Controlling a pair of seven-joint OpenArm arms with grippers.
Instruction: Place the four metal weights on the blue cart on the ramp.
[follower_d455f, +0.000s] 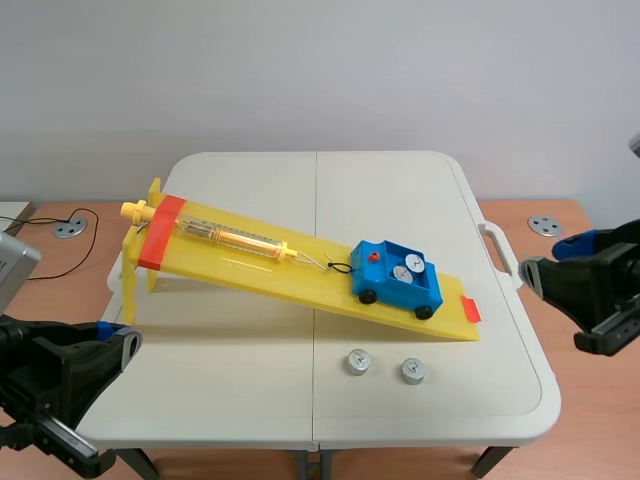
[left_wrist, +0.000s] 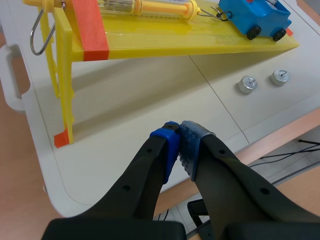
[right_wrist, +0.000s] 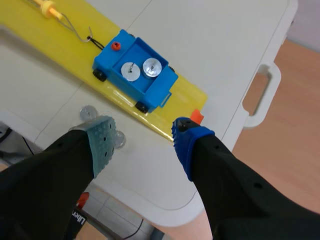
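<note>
The blue cart sits low on the yellow ramp, hooked to a spring scale. Two metal weights lie side by side in its tray. Two more weights stand on the white table in front of the ramp's low end. My right gripper hangs open above the table's right front, with those loose weights well off to its left. My left gripper is shut on nothing over the table's front left edge, far from the weights.
The ramp stands on yellow legs at its high left end, with orange tape across the top. A moulded handle sticks out of the table's right edge. Round metal discs and a cable lie on the wooden surface beside the table.
</note>
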